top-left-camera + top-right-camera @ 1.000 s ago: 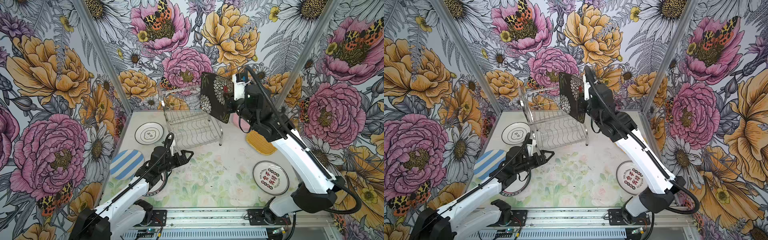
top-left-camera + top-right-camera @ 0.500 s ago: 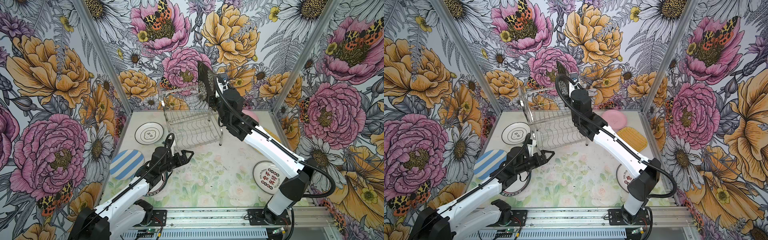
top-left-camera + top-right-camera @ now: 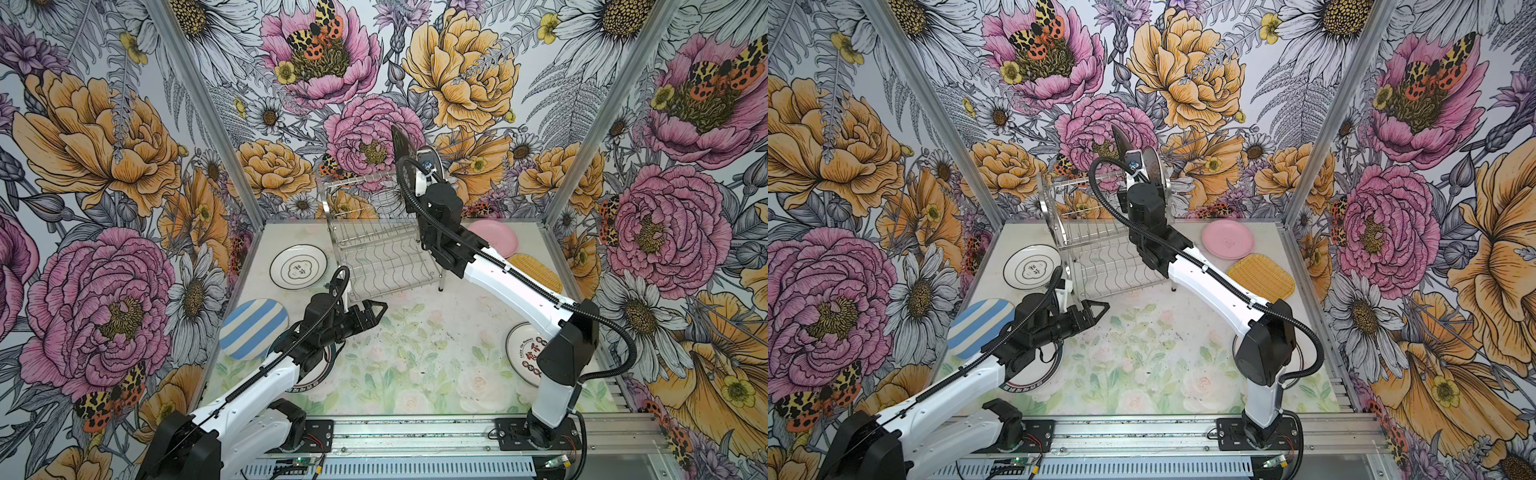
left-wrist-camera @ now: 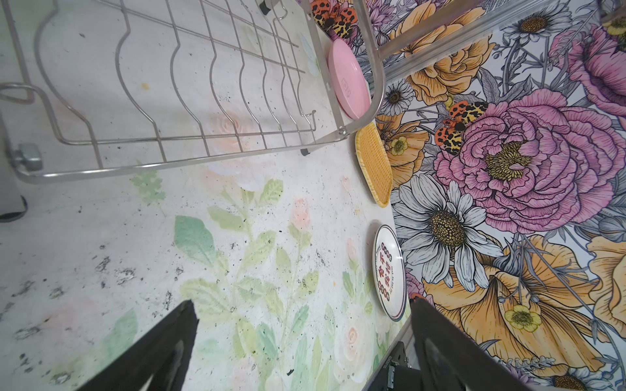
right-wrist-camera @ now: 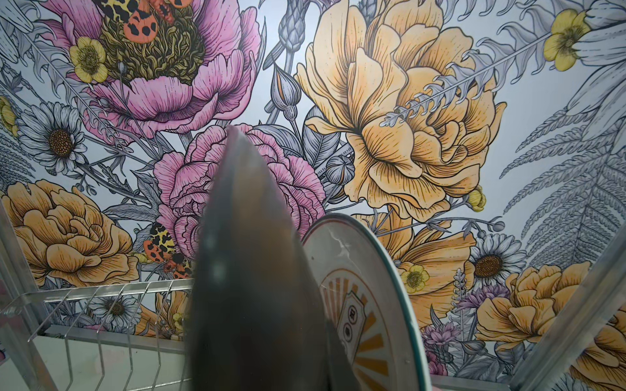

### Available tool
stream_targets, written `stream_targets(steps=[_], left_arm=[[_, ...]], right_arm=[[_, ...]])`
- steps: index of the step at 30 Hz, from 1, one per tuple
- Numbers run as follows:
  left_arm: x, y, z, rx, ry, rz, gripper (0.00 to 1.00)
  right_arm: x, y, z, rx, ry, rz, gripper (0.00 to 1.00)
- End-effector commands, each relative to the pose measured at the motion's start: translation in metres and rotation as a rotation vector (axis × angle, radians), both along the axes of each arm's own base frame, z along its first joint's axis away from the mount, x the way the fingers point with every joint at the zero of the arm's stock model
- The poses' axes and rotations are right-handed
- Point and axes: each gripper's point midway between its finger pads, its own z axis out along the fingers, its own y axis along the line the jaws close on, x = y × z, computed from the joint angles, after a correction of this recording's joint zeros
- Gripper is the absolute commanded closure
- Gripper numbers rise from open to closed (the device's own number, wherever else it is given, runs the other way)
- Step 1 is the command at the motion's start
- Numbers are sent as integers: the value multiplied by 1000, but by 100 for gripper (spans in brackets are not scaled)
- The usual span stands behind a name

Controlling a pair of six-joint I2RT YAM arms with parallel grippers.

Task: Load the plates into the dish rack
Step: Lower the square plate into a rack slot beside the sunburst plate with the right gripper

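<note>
Flower-print walls on three sides, pale flower-print table (image 3: 415, 353), and the dish rack (image 3: 374, 249) stands at the back middle. Up over the rack's top shelf, the right gripper (image 3: 417, 166) is clamped tight on the lower part of the black square plate (image 3: 1120, 139). That plate stands on edge, a corner pointing up, thin side toward both top views. What the next move turns on: the top-shelf slots lie straight below the held plate. Its face runs parallel to the orange-print white plate (image 5: 369, 304), which stands in the top shelf just beside it, on the right-wall side. Whether the black plate's bottom edge touches the wires I cannot tell; the wrist hides it. Looks like a short straight drop into the neighbouring slot, without knocking the two plates together. The right arm is the nearer one. Low over the table just in front of the bottom shelf, the left gripper (image 3: 376, 309) has its jaws spread wide, nothing in them. Count: one rack, eight plates. One is held and one is racked. Six lie flat on the table: pink plate (image 3: 496, 243), yellow rectangular plate (image 3: 1260, 278), red-print white plate (image 3: 523, 349), ring-print white plate (image 3: 298, 266), blue-striped plate (image 3: 253, 328), and dark-rimmed plate (image 3: 1042, 372) partly under the left arm. Bottom shelf holds nothing.
</note>
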Motion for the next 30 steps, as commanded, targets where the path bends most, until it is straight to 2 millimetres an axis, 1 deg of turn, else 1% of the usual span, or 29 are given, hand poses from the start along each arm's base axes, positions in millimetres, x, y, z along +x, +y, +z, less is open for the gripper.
stream_targets(steps=[1,11,21,25,30], left_arm=[[5,1,3,-1,-30,21,1],[7,0,0,1,-23,17,1],[7,1,-2,3,-17,18,1],[6,1,-3,4,-15,18,1],[6,0,-4,5,-12,18,1]], right_arm=[[-20,-25,86,184,-219,-29,100],[-21,-31,86,187,-231,-44,100],[-11,-36,68,171,-198,-71,100],[-10,-39,62,179,-182,-70,100],[-10,-38,54,187,-161,-56,100]])
